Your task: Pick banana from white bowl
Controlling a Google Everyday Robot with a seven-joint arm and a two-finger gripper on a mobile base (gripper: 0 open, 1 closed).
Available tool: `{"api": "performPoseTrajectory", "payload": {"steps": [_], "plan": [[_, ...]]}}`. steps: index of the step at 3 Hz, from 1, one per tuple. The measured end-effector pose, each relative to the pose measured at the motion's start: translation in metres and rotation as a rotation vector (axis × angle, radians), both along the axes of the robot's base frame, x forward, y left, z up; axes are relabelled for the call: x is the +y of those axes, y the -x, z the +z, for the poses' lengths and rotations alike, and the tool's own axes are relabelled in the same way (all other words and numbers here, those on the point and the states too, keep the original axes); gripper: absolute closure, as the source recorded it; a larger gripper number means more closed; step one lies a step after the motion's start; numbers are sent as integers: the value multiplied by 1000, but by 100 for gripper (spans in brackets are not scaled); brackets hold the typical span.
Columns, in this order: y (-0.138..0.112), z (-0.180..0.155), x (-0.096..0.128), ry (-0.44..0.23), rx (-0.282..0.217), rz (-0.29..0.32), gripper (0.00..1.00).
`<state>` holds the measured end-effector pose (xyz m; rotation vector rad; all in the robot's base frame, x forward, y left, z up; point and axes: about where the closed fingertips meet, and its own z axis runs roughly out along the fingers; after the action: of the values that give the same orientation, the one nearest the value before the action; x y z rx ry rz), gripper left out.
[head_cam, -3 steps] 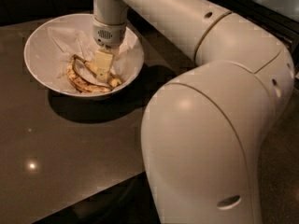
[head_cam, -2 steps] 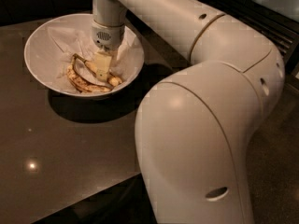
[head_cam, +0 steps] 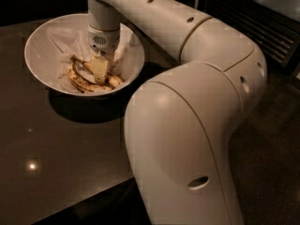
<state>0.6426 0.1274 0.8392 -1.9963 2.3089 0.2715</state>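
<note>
The white bowl [head_cam: 45, 45], wide and lined with crumpled white paper, stands at the back left of the dark table. Two bananas lie in its bottom. The banana [head_cam: 85, 66] with the thin stem pointing left lies partly hidden under my gripper. A more curved, brown-streaked banana [head_cam: 80, 83] lies just in front of it. My gripper [head_cam: 99, 71] reaches straight down into the bowl and sits right on the bananas, over the middle of the paler one. Whether it holds the banana does not show.
The bowl rests on a glossy dark table [head_cam: 47, 149] whose front edge runs across the lower left. My bulky white arm [head_cam: 187, 139] fills the right and centre of the view. A slatted dark grille [head_cam: 265, 29] is at the back right.
The arm's large near segment has swung left. The gripper stays down in the bowl on the bananas, which have not visibly moved.
</note>
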Motion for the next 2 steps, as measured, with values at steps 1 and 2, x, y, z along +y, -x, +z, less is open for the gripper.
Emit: {"api": "performPoseTrajectory", "payload": {"steps": [1,2], "plan": [[0,3,0,0,0,0,67],[0,1,2,-2,7,-1,90]]}}
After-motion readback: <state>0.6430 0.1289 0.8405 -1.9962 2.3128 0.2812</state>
